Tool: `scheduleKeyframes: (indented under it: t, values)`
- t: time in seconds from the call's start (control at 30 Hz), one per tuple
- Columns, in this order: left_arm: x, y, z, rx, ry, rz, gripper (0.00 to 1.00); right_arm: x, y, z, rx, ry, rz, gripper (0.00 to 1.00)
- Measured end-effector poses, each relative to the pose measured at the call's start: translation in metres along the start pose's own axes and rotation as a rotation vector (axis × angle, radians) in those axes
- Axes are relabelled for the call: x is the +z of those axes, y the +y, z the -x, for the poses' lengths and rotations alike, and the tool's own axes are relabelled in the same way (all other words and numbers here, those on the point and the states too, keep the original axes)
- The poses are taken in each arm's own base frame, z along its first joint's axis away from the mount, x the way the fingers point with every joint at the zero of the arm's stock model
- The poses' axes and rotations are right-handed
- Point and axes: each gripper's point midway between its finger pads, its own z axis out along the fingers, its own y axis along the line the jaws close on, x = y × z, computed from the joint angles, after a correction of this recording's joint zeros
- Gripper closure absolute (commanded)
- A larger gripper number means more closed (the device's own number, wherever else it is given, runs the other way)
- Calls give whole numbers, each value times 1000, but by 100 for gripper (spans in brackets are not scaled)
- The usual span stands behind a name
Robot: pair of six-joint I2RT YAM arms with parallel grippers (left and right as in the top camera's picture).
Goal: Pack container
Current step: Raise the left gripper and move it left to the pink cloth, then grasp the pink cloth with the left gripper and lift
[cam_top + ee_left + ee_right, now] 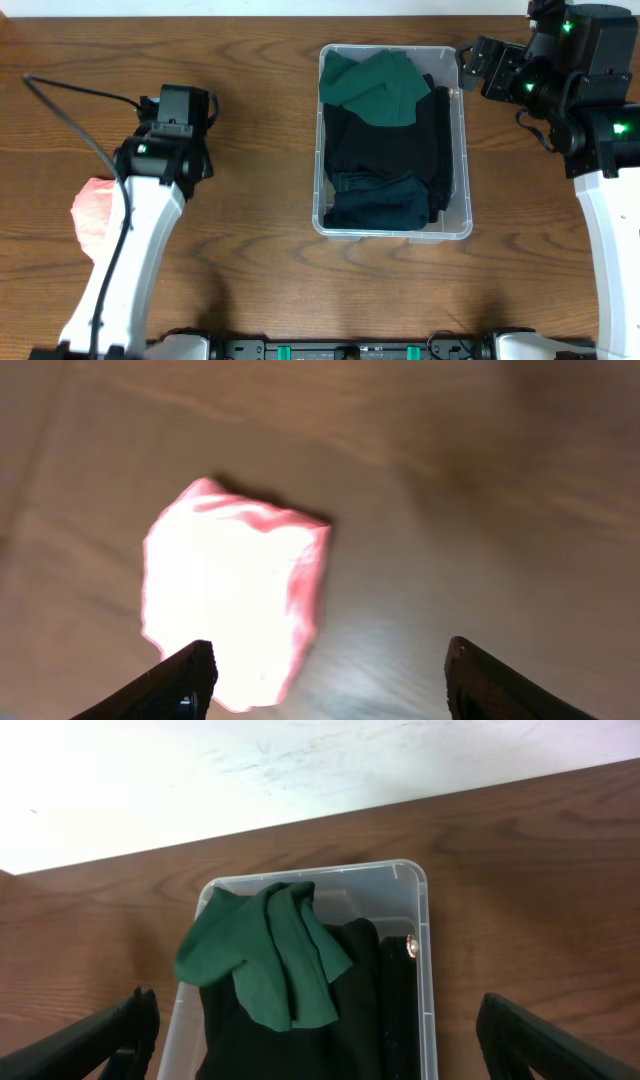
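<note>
Clothing fills a clear plastic container (448,68) that sits on the wooden worktop (250,150), right of centre in the overhead view, with its long side running away from the robot. A green garment (372,85) lies crumpled at the far end, draped over dark garments (385,160) that cover the rest of the container's floor. The right pincer (478,62) hangs just beside the container's far right corner, its fingers (110,1035) spread wide with nothing between them. Its wrist camera looks down on the green garment and the container's far rim. Well apart, on the left side of the worktop, a folded pink cloth (92,212) lies flat, partly hidden under the left arm (130,240) in the overhead view. The left pincer (330,690) is likewise spread wide and empty. The pink cloth shows bright and washed out on the wood just beyond one fingertip; whether the two touch cannot be told.
</note>
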Motion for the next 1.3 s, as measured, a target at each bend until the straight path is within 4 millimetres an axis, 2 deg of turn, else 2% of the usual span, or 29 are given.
scheduleKeyframes:
  t: [0.23,0.4,0.5,0.63,0.8,1.13,1.3]
  values:
    - [53,17,-21,88,163,217,20,0,0,0,0,0,0,1]
    - [86,21,-49,149,317,312,21,0,0,0,0,0,0,1]
    - [101,18,-58,157,356,342,21,0,0,0,0,0,0,1]
    - [112,14,-62,157,372,358,20,0,0,0,0,0,0,1]
    - [116,16,-71,169,386,378,20,0,0,0,0,0,0,1]
    - [136,22,-105,176,369,435,12,0,0,0,0,0,0,1]
    - [144,33,-103,154,324,485,12,0,0,0,0,0,0,1]
